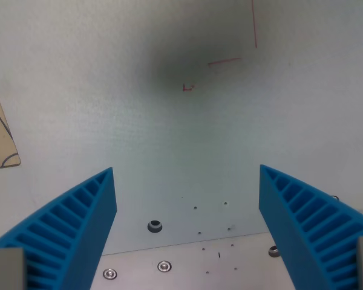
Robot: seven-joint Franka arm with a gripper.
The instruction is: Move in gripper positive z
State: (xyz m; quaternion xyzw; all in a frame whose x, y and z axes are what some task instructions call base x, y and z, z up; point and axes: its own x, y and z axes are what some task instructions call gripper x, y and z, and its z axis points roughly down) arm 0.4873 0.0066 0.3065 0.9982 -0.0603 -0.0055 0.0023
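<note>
The gripper (187, 181) stands wide open and grips nothing; its two blue fingers (72, 223) are ribbed, curved plastic wedges. Between and beyond them lies a pale, finely textured table (139, 121) with thin red pen marks (227, 60), unreadable. Beneath the fingers, a metal plate (187, 266) carries screws. A beige wooden piece (0, 133) lies at the wrist view's left.

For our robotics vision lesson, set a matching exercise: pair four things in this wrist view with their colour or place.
Things:
1. gripper fingers
2. line markings
3. wooden piece
4. bolt heads

Descriptions:
A. thin red, near the top
B. tan, at the wrist view's left edge
C. silver, along the bottom
D. blue, ribbed, spread apart

Pairs: 1-D, 2-A, 3-B, 4-C
</note>
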